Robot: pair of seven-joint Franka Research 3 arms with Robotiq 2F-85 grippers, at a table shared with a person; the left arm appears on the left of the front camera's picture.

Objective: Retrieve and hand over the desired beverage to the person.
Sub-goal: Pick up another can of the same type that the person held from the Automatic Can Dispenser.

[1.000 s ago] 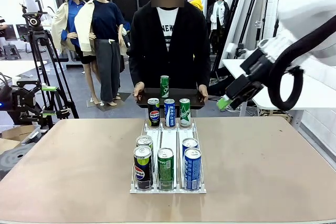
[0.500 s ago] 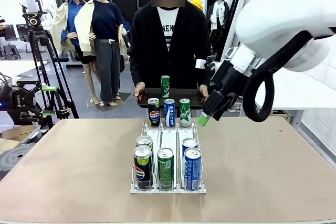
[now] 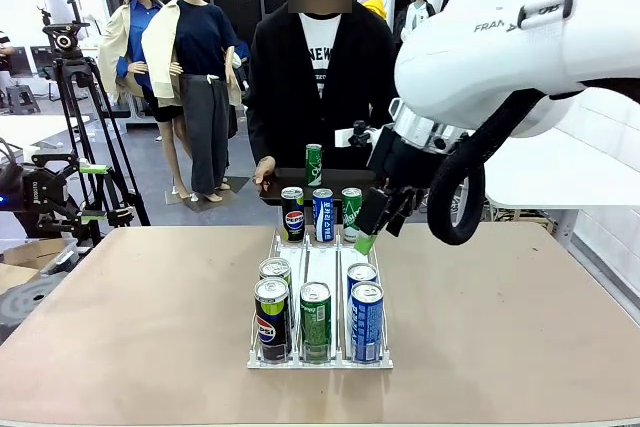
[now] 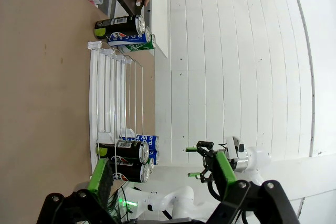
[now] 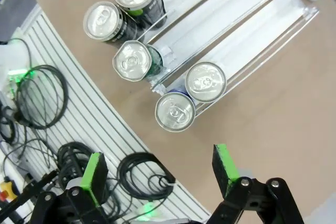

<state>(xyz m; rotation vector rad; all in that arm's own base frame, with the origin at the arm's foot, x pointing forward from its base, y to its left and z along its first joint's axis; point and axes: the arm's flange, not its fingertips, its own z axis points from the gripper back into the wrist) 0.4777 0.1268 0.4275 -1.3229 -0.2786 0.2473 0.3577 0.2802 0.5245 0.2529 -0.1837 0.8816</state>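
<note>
Front view: right black two-finger gripper (image 3: 378, 230), jaws spread and empty, hovers over white wire rack (image 3: 322, 247) of drink cans (image 3: 366, 319) mid brown table (image 3: 520, 327). Left gripper (image 4: 163, 174) spread too. Approach step. Next move needs lining up on the wanted can, can't tell which. Person in black jacket (image 3: 320, 87) stands at far edge.

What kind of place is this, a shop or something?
Probably a robot test lab rather than a shop: a white robot arm reaches toward a rack of drink cans on a table, a camera on a tripod stands off to the side, and coiled cables lie nearby.
</note>
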